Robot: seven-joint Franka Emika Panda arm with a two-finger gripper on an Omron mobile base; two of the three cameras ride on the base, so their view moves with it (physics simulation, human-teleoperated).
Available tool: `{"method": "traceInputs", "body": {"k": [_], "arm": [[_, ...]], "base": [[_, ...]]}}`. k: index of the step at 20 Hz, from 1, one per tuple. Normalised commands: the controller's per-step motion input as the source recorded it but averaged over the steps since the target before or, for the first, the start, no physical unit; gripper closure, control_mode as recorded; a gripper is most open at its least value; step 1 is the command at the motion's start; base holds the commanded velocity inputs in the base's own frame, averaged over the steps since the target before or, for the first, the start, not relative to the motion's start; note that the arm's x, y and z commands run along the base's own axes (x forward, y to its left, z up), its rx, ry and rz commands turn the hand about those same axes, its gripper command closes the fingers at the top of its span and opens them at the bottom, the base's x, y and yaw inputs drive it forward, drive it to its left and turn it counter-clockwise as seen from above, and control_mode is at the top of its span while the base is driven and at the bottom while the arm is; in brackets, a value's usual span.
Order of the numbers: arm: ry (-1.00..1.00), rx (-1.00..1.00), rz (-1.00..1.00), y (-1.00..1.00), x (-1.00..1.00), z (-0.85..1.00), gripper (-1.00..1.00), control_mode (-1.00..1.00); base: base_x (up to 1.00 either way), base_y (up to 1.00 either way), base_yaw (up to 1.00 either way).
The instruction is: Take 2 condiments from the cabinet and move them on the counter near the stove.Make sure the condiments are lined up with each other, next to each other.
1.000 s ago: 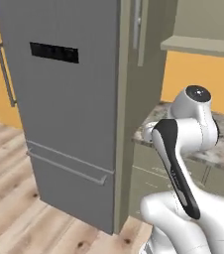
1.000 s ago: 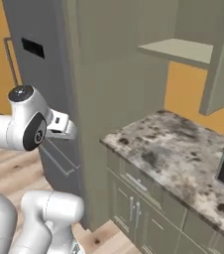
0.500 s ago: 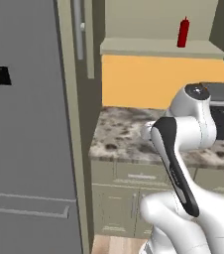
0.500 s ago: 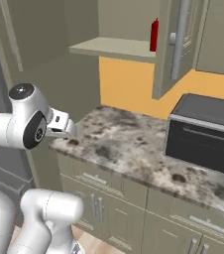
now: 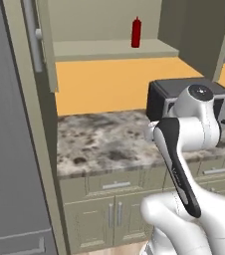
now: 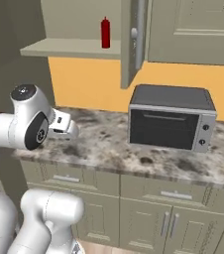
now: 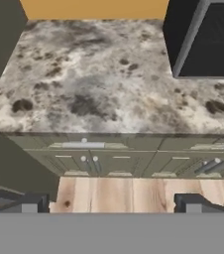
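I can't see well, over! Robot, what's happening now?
Hand open, empty, in front of counter. Red bottle upright on cabinet shelf, untouched. Door open, path clear.

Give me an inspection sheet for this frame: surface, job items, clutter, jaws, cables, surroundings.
Surface: mottled grey counter, bare where visible.
Job items: red bottle upright on the open cabinet shelf; second condiment not seen; stove not seen.
Clutter: black toaster oven on the counter, at the right.
Jaws: gripper open, holding nothing, over the floor in front of the base cabinets.
Cables: nothing seen.
Surroundings: orange wall, grey fridge at left, wood floor.
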Motion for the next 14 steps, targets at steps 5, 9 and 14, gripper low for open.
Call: {"method": "traceInputs", "body": {"k": [5, 9, 14], "arm": [[0.00, 0.00, 0.00, 0.00, 0.00, 0.00, -1.00, 1.00], [0.00, 0.00, 0.00, 0.00, 0.00, 0.00, -1.00, 1.00], [0.00, 0.00, 0.00, 0.00, 0.00, 0.00, -1.00, 1.00]], "base": [[0.42, 0.51, -0.22], [0.42, 0.44, -0.01], [0.60, 0.00, 0.00]]}}
